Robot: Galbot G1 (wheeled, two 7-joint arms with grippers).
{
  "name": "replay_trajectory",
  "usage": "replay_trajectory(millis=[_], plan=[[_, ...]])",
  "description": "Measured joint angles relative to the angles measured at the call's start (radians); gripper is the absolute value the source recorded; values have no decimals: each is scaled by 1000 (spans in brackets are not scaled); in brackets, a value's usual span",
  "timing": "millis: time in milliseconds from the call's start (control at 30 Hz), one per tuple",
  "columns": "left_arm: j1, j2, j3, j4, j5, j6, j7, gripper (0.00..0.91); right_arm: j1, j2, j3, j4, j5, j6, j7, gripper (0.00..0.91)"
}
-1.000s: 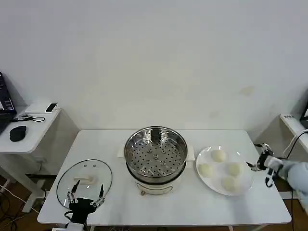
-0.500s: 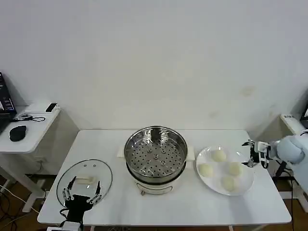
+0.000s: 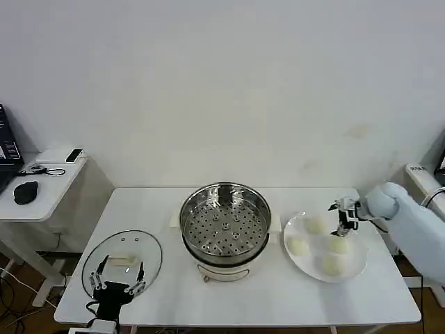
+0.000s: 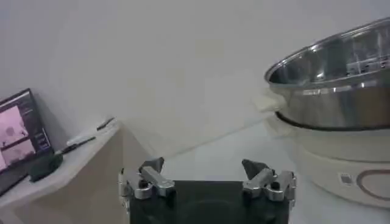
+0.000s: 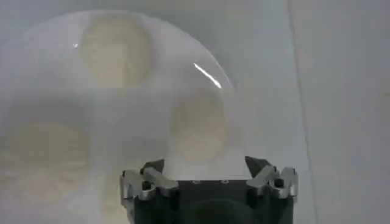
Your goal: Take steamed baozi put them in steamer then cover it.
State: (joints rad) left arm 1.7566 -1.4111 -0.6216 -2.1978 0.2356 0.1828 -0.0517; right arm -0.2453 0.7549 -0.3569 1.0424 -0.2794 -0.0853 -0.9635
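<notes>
Hovering my right gripper, jaws wide, over a baozi on the plate; soft, light, squashable, so I'd pinch its sides gently.

White surface carries three items: glass lid at robot's left, steamer at centre, white plate at right, just beside steamer.

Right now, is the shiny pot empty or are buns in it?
Empty: the steamer shows a bare perforated tray; the four baozi sit on the plate.
</notes>
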Motion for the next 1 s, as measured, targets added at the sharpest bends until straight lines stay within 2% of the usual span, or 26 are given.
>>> replay_trajectory(millis=[300,367,533,733,800,1000], plan=[[-6,1,-8,16,3,0,-3,907,46,75,-49,-93,-5,2,16,907],[-5,0,-9,16,4,0,-3,907,50,84,-56,-107,-8,0,17,826],[-1,-1,-9,15,6,1,-3,907,52,99,-71,-126,-15,-12,17,786],[-3,1,-10,16,6,2,-4,907,48,104,-80,-132,-15,-23,15,695],[-4,0,-9,18,6,2,-4,907,48,104,-82,-132,-15,-27,15,635],[-4,1,-9,10,5,4,-4,907,54,105,-90,-137,-12,-31,15,625]])
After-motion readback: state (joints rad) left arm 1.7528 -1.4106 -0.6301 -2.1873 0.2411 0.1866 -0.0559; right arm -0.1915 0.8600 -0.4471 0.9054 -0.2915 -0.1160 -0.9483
